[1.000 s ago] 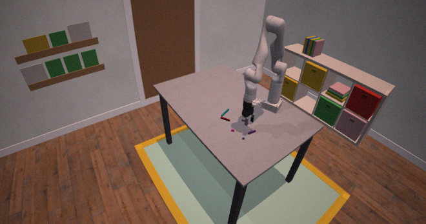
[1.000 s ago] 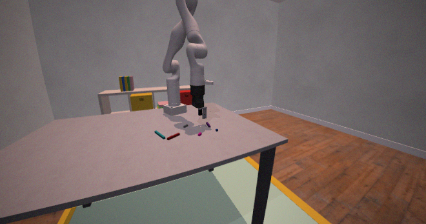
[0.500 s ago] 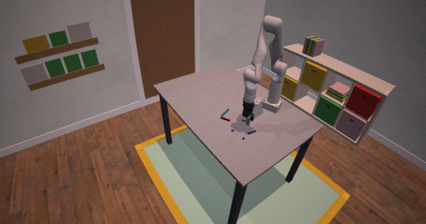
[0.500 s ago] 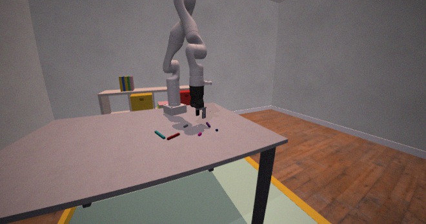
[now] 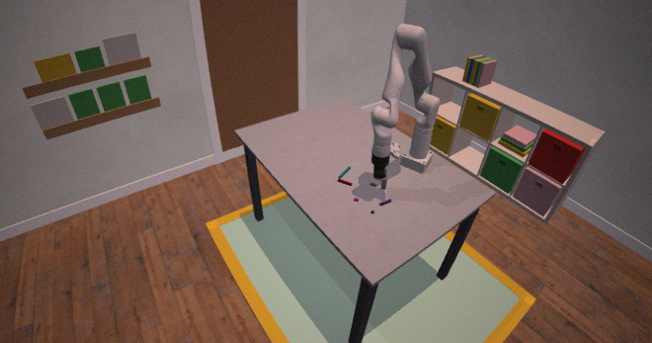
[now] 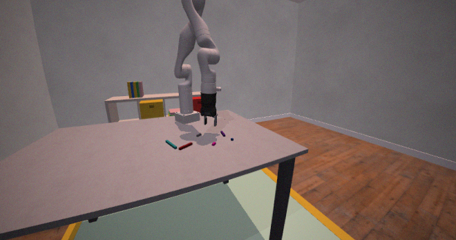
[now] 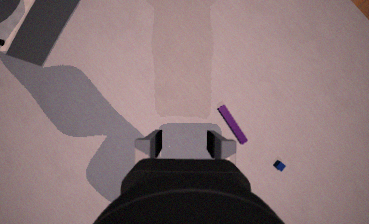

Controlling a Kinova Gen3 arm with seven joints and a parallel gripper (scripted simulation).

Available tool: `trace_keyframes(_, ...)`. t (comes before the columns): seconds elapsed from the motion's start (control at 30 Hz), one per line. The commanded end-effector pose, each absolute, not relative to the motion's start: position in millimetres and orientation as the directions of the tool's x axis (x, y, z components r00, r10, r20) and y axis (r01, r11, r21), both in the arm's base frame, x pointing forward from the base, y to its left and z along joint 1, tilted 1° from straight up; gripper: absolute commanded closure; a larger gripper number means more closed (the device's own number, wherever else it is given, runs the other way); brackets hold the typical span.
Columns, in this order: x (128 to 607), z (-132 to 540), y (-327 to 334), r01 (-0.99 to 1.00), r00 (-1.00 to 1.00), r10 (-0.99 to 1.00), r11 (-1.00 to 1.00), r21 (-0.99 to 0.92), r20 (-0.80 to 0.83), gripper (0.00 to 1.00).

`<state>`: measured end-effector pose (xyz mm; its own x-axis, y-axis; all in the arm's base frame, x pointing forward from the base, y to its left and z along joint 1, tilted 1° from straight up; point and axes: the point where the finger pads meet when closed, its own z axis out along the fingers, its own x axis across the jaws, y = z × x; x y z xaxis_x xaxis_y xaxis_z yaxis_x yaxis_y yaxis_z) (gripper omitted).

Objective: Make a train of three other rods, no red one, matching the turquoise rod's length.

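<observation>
On the table [image 6: 103,176], going left to right in the exterior view: the turquoise rod [image 6: 171,144] lies flat, and just beside it, nearly touching at one end, the red rod [image 6: 185,146], the two making a shallow V. Next comes a small grey rod [image 6: 198,135], sitting in the arm's shadow, then the magenta rod [image 6: 213,143] a bit nearer the front edge. The purple rod [image 6: 222,133] is further right, and the tiny blue rod [image 6: 231,139] is the last one out on that side. All of them lie apart from each other, nothing lined up end to end.

The gripper [image 6: 210,120] hangs above the table, pointing straight down, between the grey rod and the purple one, fingers spread wide with nothing in them. From the wrist view the gripper [image 7: 184,141] has the purple rod [image 7: 232,124] lying slantwise just off its right fingertip, not between the fingers, and the blue rod [image 7: 279,165] a little further right.
</observation>
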<state>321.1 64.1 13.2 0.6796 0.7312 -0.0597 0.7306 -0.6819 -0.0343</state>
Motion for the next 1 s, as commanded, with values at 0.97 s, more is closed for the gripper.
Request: trace_keyframes(0.97,317,14,0,0.829,-0.554,0.832,0.555,-0.067,0.03,0.0)
